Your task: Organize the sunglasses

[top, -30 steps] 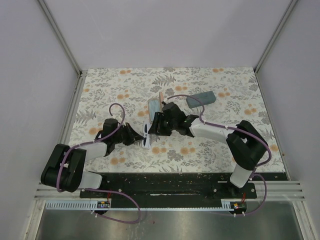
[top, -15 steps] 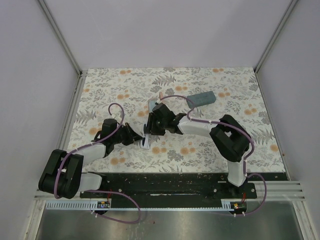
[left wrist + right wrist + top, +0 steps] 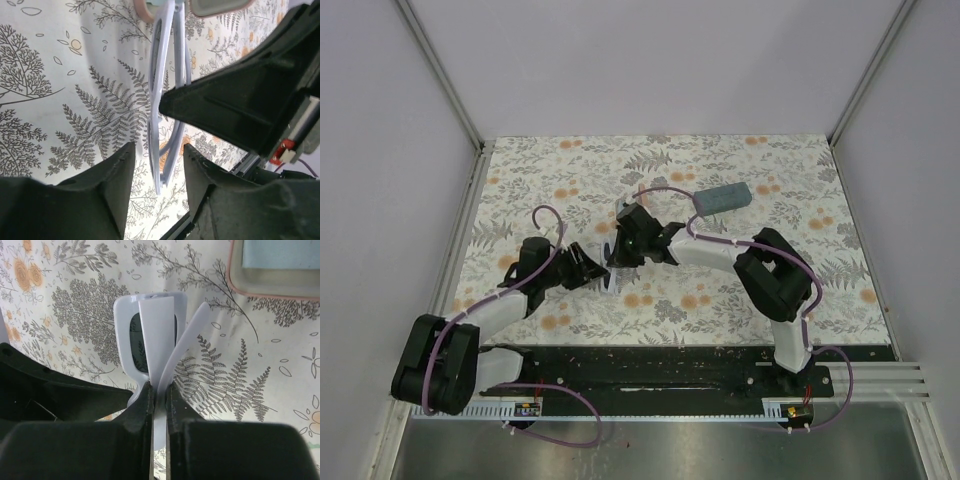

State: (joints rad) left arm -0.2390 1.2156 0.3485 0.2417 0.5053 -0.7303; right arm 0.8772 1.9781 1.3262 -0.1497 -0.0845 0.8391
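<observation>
- The sunglasses (image 3: 150, 340), white-framed with dark lenses, are near the middle of the floral worktop (image 3: 740, 290), between the two hands.
- The right hand (image 3: 159, 395) is clenched on them, pinching the white temple arms between its fingertips.
- The left hand (image 3: 157, 155) is released: its fingers stand apart on either side of the frame, with a gap showing on each side.
- Just behind lies a pink case (image 3: 270, 282) with a light blue cloth (image 3: 280, 252) in it.
- A grey-blue case (image 3: 723, 198) lies well apart, farther back on the right.
</observation>
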